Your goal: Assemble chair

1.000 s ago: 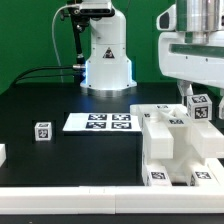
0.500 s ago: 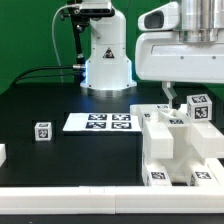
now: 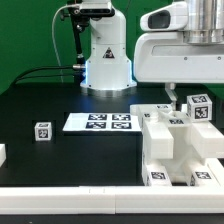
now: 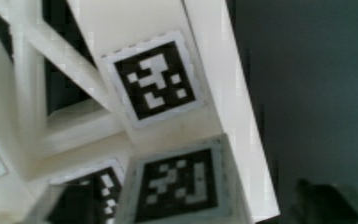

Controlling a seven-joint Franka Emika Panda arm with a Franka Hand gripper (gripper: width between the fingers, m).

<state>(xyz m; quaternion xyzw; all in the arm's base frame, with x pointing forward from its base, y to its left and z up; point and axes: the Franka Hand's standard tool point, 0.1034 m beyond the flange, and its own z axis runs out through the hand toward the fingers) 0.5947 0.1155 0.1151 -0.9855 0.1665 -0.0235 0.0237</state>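
The chair's glossy white blocky parts (image 3: 182, 148) stand together at the exterior view's right, with black-and-white tags on top and on the front. A tagged upright piece (image 3: 200, 107) rises at their far end. My gripper (image 3: 172, 97) hangs over this upright piece, and one dark finger (image 3: 170, 92) shows under the white hand. In the wrist view the white tagged parts (image 4: 149, 85) fill the picture close below. My gripper (image 4: 172, 205) is open, its dark fingertips (image 4: 311, 200) wide apart at the picture's edge, holding nothing.
The marker board (image 3: 100, 122) lies flat in the middle of the black table. A lone small tagged cube (image 3: 42, 131) stands left of it. A white piece (image 3: 2, 155) shows at the left edge. The robot base (image 3: 106, 55) stands at the back.
My gripper has turned nearly in place. It has hardly moved in the last half second. The parts have stayed put.
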